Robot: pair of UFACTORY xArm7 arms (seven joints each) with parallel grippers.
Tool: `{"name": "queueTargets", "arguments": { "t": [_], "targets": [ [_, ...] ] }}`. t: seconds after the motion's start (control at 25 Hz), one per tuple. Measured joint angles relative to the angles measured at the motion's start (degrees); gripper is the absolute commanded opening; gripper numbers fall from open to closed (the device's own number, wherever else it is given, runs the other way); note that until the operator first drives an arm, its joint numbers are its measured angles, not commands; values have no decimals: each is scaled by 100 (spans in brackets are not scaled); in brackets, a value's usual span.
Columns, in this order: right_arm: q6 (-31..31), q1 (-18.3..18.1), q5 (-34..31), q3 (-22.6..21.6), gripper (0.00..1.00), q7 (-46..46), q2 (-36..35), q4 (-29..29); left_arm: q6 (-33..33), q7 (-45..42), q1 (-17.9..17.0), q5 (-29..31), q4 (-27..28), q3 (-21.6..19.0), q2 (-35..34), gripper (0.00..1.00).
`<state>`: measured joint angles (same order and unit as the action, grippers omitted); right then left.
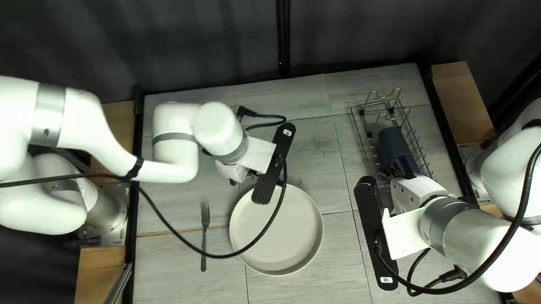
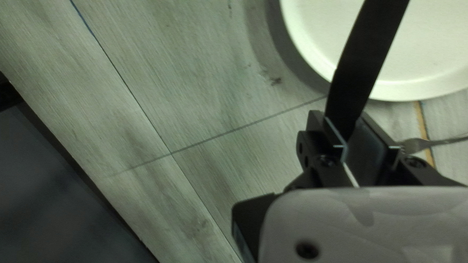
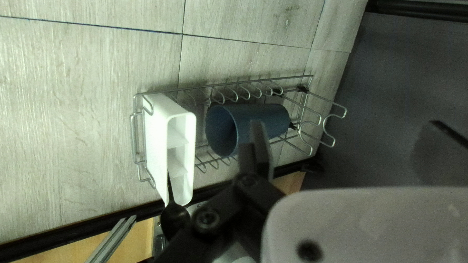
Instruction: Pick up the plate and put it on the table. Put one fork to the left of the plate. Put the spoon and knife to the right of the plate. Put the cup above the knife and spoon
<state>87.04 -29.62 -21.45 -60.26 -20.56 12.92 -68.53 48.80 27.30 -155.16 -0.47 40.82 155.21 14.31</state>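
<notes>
My left gripper [image 1: 237, 172] hangs just above the plate's [image 1: 277, 235] upper left edge. In the left wrist view the gripper [image 2: 343, 122] is shut on a long dark flat piece, apparently the knife [image 2: 363, 63], which reaches out over the plate [image 2: 429, 53]. The fork [image 1: 205, 234] lies left of the plate. Near the rack, my right gripper [image 1: 401, 169] is by the dark blue cup [image 1: 392, 143]. Seen from the right wrist, the gripper [image 3: 345, 127] stands open, one finger overlapping the view of the cup [image 3: 263, 119], which lies sideways. A dark spoon [image 3: 174, 219] sticks out of a white holder.
The wire rack [image 1: 415, 136] stands at the right of the table in the top left view. It carries the white cutlery holder [image 3: 156, 141] beside the cup's mouth. My left arm's black cable crosses over the plate in that view; another cable lies near the far edge.
</notes>
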Motion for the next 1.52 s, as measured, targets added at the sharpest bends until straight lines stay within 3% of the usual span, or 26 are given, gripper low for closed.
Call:
{"name": "queueTargets", "arguments": {
  "t": [0.4, 1.16, 1.52],
  "targets": [
    [0, 0, 0, 0, 100, 0, 0, 0, 188, 653, -332, -477, -109, 82, 340, 1],
    [0, 0, 0, 0, 100, 0, 0, 0, 880, 936, -933, -1268, -958, 315, 1928, 1],
    [0, 0, 0, 0, 100, 0, 0, 0, 728, 1101, -1236, -1542, -1190, 342, 2292, 1]
  ]
}}
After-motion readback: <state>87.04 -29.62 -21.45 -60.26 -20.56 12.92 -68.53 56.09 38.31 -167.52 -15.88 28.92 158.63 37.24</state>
